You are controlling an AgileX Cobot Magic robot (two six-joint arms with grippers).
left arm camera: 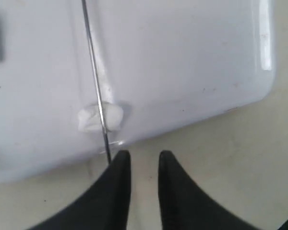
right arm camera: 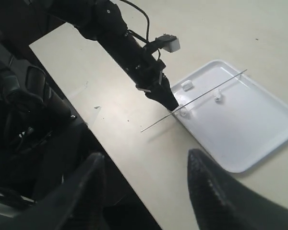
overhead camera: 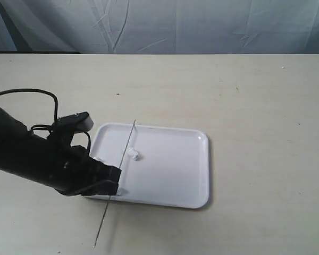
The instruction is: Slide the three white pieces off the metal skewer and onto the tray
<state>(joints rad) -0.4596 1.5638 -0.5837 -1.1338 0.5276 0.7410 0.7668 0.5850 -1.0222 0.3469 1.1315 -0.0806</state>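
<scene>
The white tray (overhead camera: 175,170) lies flat on the table. The thin metal skewer (overhead camera: 119,172) slants across its left part, and its near end hangs past the front rim, over the table. One white piece (overhead camera: 133,154) lies on the tray just right of the rod. A second white piece (right arm camera: 187,85) sits by the left rim. The third white piece (left arm camera: 100,117) is under or on the rod near the front rim; which, I cannot tell. My left gripper (left arm camera: 143,160) is narrowly open at that rim, the skewer (left arm camera: 93,72) beside one finger, outside the gap. My right gripper (right arm camera: 146,163) is half open, high above the table edge.
The tan table (overhead camera: 255,95) stretches around the tray, with a grey curtain behind it. The left arm (overhead camera: 37,159) and its cable lie to the left of the tray. In the right wrist view dark equipment (right arm camera: 33,110) stands beyond the table edge.
</scene>
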